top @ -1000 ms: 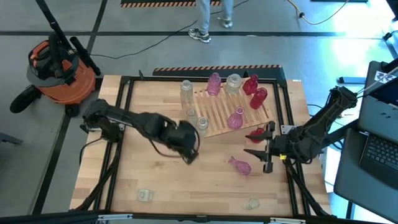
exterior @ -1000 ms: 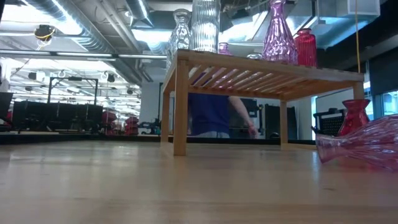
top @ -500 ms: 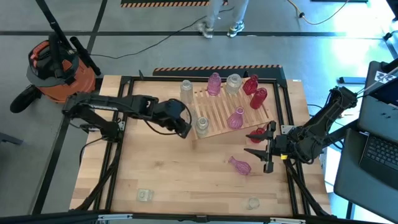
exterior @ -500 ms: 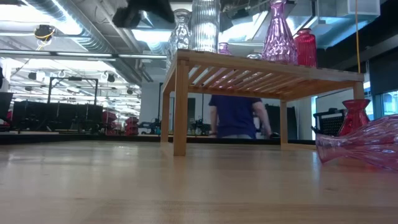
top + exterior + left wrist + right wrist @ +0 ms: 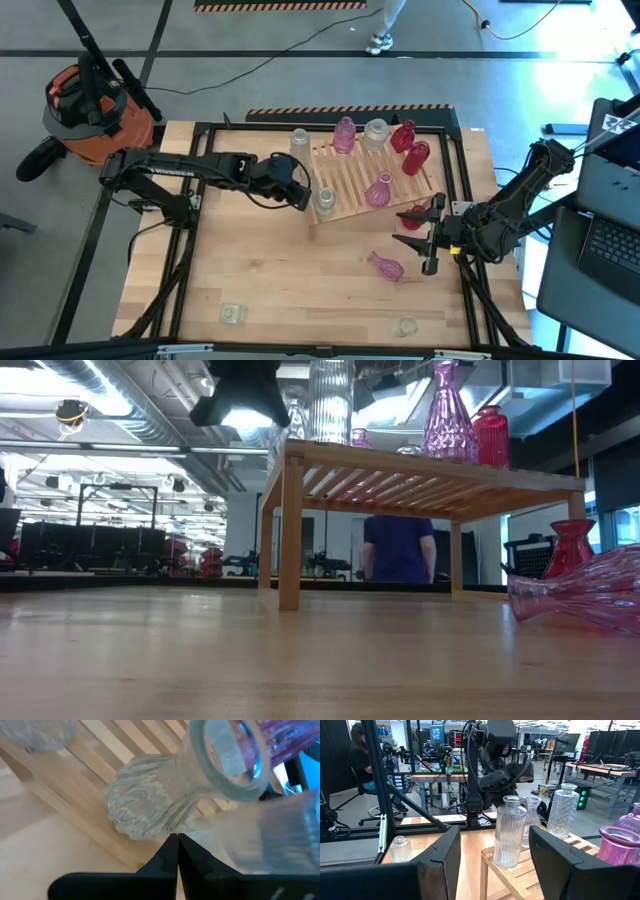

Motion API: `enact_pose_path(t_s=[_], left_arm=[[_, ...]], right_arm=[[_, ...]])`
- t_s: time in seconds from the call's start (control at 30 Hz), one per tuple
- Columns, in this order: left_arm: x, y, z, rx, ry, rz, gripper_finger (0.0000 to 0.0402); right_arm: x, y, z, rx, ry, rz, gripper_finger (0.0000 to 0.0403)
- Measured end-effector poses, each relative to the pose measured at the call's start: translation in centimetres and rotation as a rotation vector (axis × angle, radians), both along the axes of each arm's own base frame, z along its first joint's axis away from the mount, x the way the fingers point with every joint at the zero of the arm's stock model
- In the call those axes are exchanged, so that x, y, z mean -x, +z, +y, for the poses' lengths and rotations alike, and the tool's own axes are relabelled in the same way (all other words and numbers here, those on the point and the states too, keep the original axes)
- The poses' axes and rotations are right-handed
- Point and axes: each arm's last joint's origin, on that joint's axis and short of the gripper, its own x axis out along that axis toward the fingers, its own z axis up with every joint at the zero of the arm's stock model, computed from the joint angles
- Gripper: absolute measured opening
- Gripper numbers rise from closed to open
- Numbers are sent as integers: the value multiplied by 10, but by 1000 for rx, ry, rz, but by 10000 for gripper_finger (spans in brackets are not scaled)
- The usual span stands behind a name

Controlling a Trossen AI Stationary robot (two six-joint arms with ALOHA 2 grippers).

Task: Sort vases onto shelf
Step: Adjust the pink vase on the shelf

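The left gripper (image 5: 297, 190) has swung up from the middle of the table to the near corner of the pale wooden slat shelf (image 5: 350, 180). Its fingers are pressed together and hold nothing. It sits close to a clear ribbed glass vase (image 5: 325, 201) that stands on that corner of the shelf.

The shelf already carries a good few vases. On it stand a pink round glass vase (image 5: 379, 192), a tall pink glass vase (image 5: 344, 135), a clear bumpy glass vase (image 5: 376, 131), and two red glass vases (image 5: 409, 148). A tall clear glass bottle (image 5: 299, 142) stands right by the shelf's far corner; I cannot tell if it is on the shelf.

Some vases are not sorted yet. A pink glass vase (image 5: 385, 265) lies on its side on the table, near the shelf. A small red glass vase (image 5: 415, 214) stands beside the shelf. Two small clear glass pieces (image 5: 233, 315) sit far from the shelf, near the table's front edge.

The right gripper (image 5: 420, 245) waits close to the fallen pink vase, its fingers apart and empty.

So I think the job is a little over half done.
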Motion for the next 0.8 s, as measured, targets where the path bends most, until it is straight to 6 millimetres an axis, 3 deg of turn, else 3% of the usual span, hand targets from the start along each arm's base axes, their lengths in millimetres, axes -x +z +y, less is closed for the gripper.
enact_pose_path(t_s=[0.3, 0.43, 0.8], left_arm=[[3, 3, 10, -35, 0, -2, 0], [15, 16, 7, -26, -2, -43, 0], [52, 38, -5, -3, -12, -58, 0]], right_arm=[[1, 0, -5, 7, -184, 1, 183], [0, -1, -12, 28, -324, 8, 183], [-29, -9, -37, 62, -414, 47, 183]])
